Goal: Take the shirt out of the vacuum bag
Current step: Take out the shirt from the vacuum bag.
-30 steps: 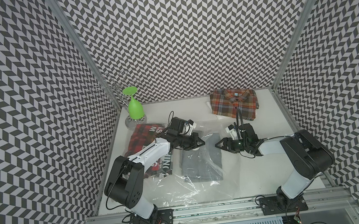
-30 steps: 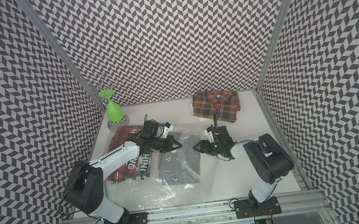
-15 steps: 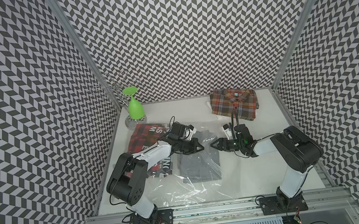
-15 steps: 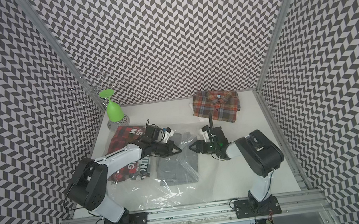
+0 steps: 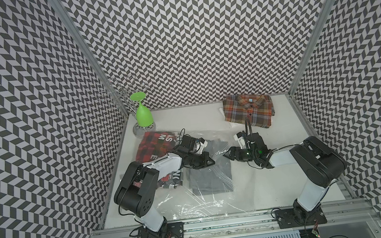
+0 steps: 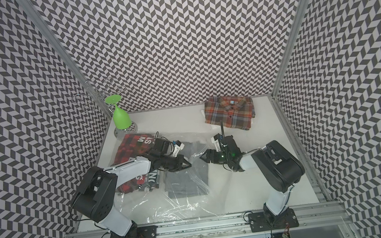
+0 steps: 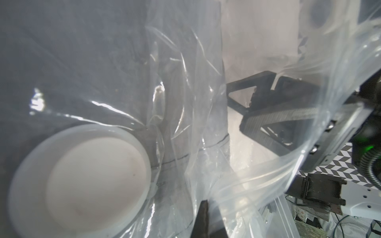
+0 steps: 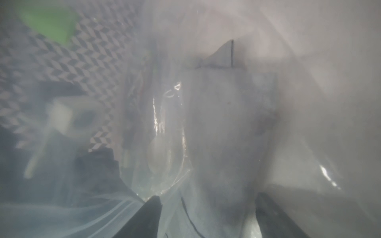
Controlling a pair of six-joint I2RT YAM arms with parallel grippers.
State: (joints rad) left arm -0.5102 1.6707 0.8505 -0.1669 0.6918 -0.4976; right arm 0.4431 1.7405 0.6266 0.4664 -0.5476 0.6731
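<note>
The vacuum bag (image 5: 195, 205) lies crinkled and clear across the middle and front of the table in both top views. A folded grey shirt (image 5: 207, 181) is inside it. My left gripper (image 5: 212, 162) is shut on a fold of the bag's film over the middle of the shirt. In the left wrist view its tip (image 7: 206, 218) pinches plastic beside the white valve disc (image 7: 82, 181). My right gripper (image 5: 227, 155) faces it a short way to the right, open at the bag's mouth. Its fingers (image 8: 144, 218) stand wide apart, with film and grey shirt (image 8: 226, 123) ahead.
A red and black printed shirt (image 5: 155, 145) lies at the left, partly under my left arm. At the back right lies a folded plaid shirt (image 5: 249, 111). A green goblet (image 5: 143, 115) hangs upside down on a wire rack (image 5: 120, 96) in the back left corner. Patterned walls enclose three sides.
My right gripper has slid left to the bag's mouth, its arm folding in. My left gripper has drawn toward the front with the film in it.
</note>
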